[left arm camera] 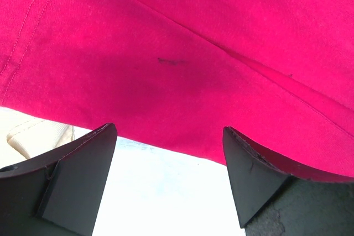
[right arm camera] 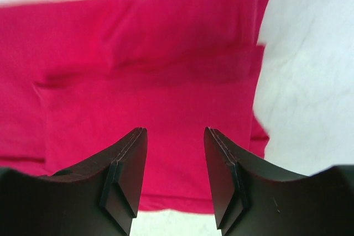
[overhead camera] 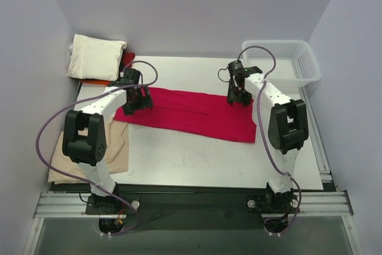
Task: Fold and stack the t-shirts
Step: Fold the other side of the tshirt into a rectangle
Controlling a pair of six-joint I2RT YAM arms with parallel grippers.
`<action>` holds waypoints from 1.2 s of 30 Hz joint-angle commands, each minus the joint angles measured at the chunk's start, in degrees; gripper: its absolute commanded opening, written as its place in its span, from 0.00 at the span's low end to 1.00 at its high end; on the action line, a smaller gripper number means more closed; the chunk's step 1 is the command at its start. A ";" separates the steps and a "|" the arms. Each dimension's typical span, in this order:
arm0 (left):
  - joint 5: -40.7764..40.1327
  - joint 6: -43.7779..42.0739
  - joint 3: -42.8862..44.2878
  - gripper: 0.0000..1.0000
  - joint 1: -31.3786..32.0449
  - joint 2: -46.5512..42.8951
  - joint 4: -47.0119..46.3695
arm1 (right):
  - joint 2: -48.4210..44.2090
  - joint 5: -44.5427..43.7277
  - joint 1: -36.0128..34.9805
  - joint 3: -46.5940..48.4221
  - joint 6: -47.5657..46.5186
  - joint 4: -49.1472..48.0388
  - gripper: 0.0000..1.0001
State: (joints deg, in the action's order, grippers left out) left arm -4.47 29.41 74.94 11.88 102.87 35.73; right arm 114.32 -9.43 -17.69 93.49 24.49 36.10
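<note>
Left gripper [left arm camera: 170, 132] and right gripper [right arm camera: 176, 132], jaws apart, above crimson t-shirt [overhead camera: 191, 111] (white basket [overhead camera: 311, 68] far right)

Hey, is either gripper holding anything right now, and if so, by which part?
Nothing is held. The left gripper and the right gripper both stand open over the red shirt, with no cloth between their fingers.

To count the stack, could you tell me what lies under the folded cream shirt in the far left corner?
An orange-red cloth edge and a darker red bit peek out beneath; the rest is covered.
</note>
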 commanded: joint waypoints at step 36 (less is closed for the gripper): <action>0.78 -5.24 1.36 0.89 -0.72 -11.19 2.42 | 25.59 3.02 -3.32 33.05 0.56 15.14 0.46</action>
State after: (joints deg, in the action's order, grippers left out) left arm -3.75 25.41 77.43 11.79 96.20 37.17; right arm 138.54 -4.16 -22.44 121.62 26.92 47.86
